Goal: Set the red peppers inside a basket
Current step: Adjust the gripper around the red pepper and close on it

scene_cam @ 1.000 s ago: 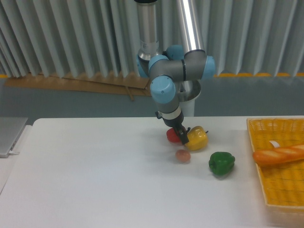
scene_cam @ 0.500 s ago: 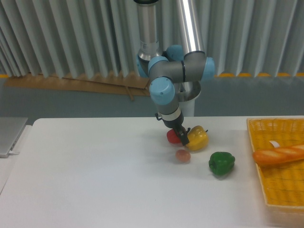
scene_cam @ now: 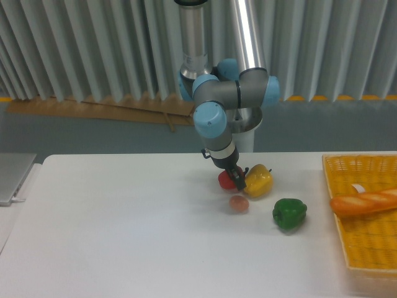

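Note:
The red pepper (scene_cam: pixel 225 180) sits near the middle of the white table, partly hidden behind my gripper (scene_cam: pixel 234 179) and touching the yellow pepper (scene_cam: pixel 258 180) on its right. My gripper's dark fingers reach down around the red pepper; whether they are clamped on it cannot be made out. The yellow-orange mesh basket (scene_cam: pixel 366 248) stands at the table's right edge, well away from the pepper.
A green pepper (scene_cam: pixel 289 213) lies right of and nearer than the gripper. A small peach-coloured fruit (scene_cam: pixel 239 203) rests just in front of the red pepper. A bread loaf (scene_cam: pixel 364 202) lies in the basket. A grey tray (scene_cam: pixel 12 177) sits at the far left.
The arm's wrist has barely moved. The red pepper has not been lifted. Other objects have not moved.

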You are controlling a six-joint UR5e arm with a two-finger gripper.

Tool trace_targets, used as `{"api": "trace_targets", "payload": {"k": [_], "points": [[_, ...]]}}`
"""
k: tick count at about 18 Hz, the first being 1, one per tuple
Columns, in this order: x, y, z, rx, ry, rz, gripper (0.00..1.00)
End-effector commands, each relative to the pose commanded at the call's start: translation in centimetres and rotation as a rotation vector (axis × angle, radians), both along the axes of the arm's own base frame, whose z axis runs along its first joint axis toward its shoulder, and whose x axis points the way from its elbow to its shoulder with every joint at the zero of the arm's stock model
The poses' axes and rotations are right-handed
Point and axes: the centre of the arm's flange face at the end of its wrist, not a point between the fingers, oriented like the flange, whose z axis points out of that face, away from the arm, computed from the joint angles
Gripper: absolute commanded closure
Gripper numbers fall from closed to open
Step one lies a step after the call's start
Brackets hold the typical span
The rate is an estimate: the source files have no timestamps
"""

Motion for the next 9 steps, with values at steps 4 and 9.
{"api": "trace_targets", "payload": {"k": [4, 9], "points": [[-0.04, 0.05, -0.01, 0.000, 0.000, 0.001, 0.19], [-0.15, 0.17, 0.11, 0.003, 0.004, 0.007, 0.30]]}}
